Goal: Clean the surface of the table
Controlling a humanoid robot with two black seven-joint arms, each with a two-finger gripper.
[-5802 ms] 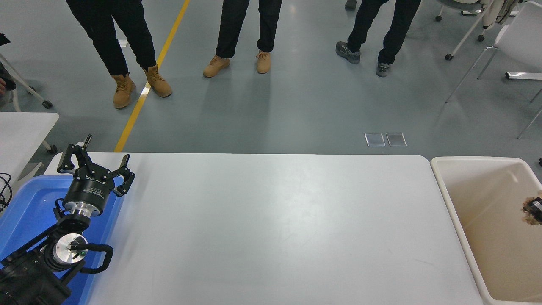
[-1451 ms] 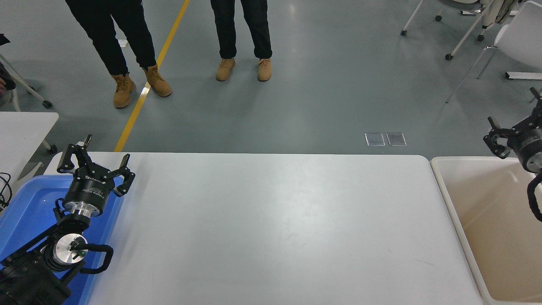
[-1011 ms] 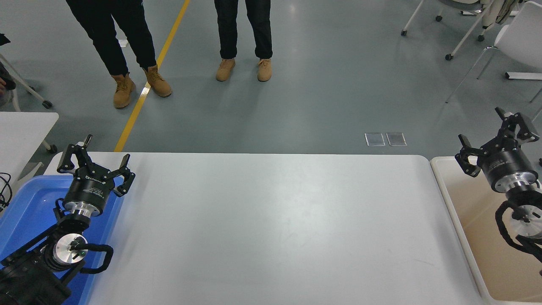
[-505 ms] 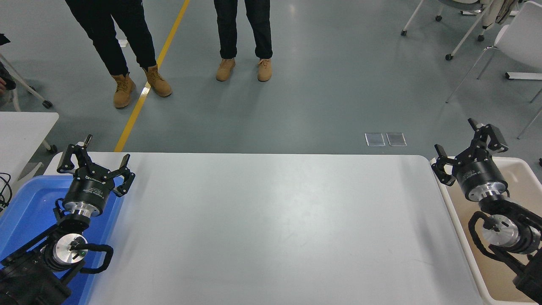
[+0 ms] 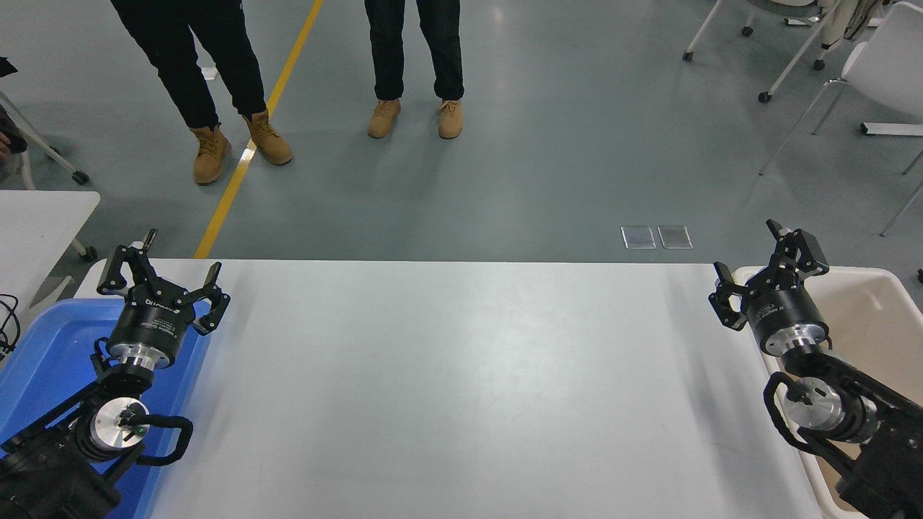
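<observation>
The table surface (image 5: 461, 375) is a wide matte white top with rounded corners and nothing lies on it. My right gripper (image 5: 763, 267) hangs open and empty over the table's far right corner, beside the beige bin. My left gripper (image 5: 160, 268) is parked at the far left corner over the blue tray, open and empty.
A blue tray (image 5: 43, 353) sits at the table's left end and a beige bin (image 5: 876, 317) stands off its right end. Two people's legs (image 5: 216, 86) stand beyond the far edge. A smaller white table (image 5: 36, 223) is at the left, chairs (image 5: 858, 79) at the upper right.
My right arm has come in from the right edge and swung left and up from over the bin to the table's far right corner. One person has walked away.
</observation>
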